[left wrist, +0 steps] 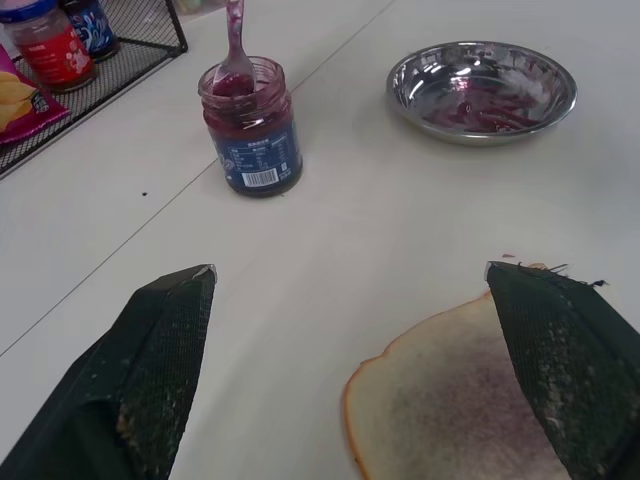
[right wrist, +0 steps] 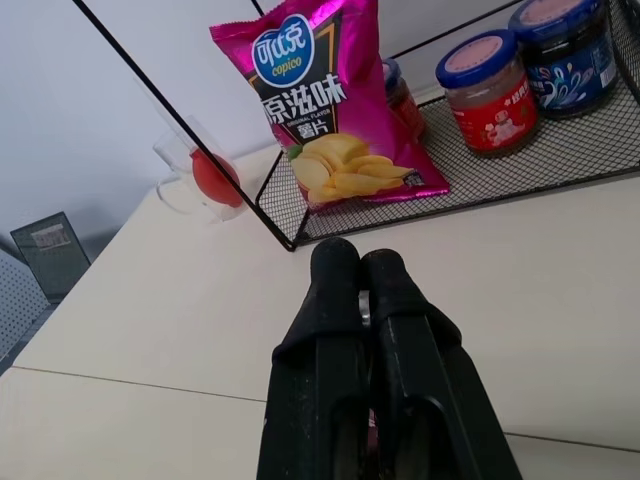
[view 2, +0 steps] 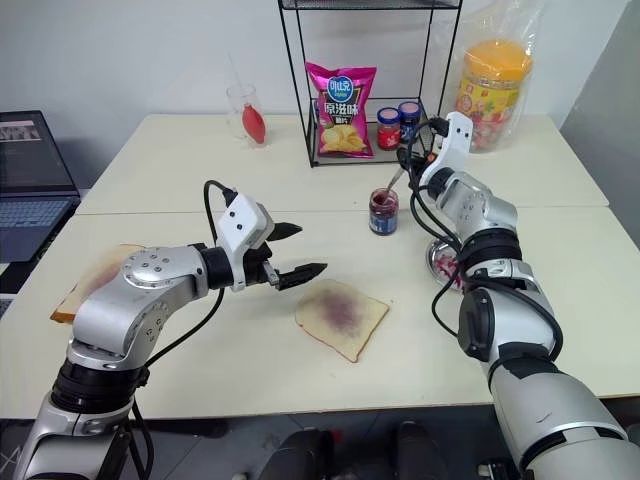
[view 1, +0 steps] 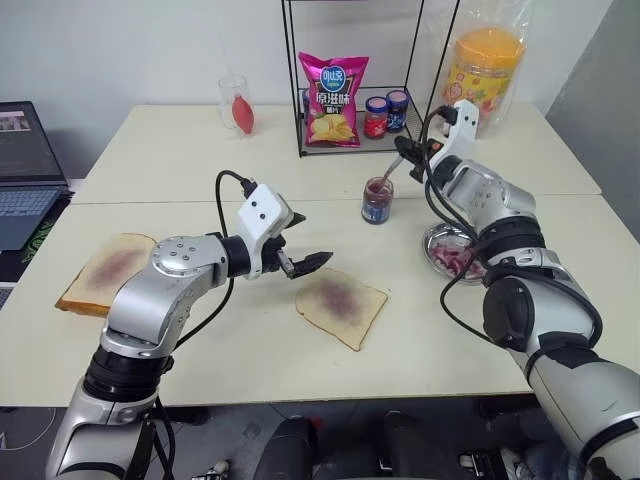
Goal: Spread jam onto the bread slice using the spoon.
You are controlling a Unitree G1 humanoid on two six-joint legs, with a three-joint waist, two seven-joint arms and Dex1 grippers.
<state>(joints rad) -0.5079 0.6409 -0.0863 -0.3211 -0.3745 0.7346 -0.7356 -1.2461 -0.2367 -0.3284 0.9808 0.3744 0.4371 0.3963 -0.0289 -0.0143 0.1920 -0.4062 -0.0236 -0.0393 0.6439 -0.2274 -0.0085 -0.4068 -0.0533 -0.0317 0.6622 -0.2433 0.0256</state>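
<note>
R gripper (view 1: 409, 152): fingers (right wrist: 335, 290) pressed together, clamped on the spoon (view 1: 384, 182) handle. Spoon slants down from the fingers into the jam (view 1: 377, 201) jar; bowl end sits in the jar mouth, smeared purple. Jar stands upright on the desk (view 1: 200, 160), just below and in front of the R fingers, lid off, blue label facing the robot.

L gripper (view 1: 297, 243): fingers (left wrist: 150, 360) spread wide apart, nothing between them, held above the desk. Bread slice (view 1: 340, 305) lies flat on the desk just beyond and below the L fingertips, not touching them; purple smear in its middle. In the L wrist view the slice's near crust sits beside one fingertip.

Other items, ref. only:
- Metal bowl (view 1: 447, 251) w/ reddish residue, on the desk beside the R forearm, near the jam jar.
- Wire rack (view 1: 350, 80) behind the R fingers, holding a chips bag (view 1: 334, 98) and at least three lidded jars (view 1: 386, 113).
- Second bread stack (view 1: 104, 272), smeared purple, well apart from the L fingers, at the desk's L edge.
- Laptop (view 1: 25, 170) further L.
</note>
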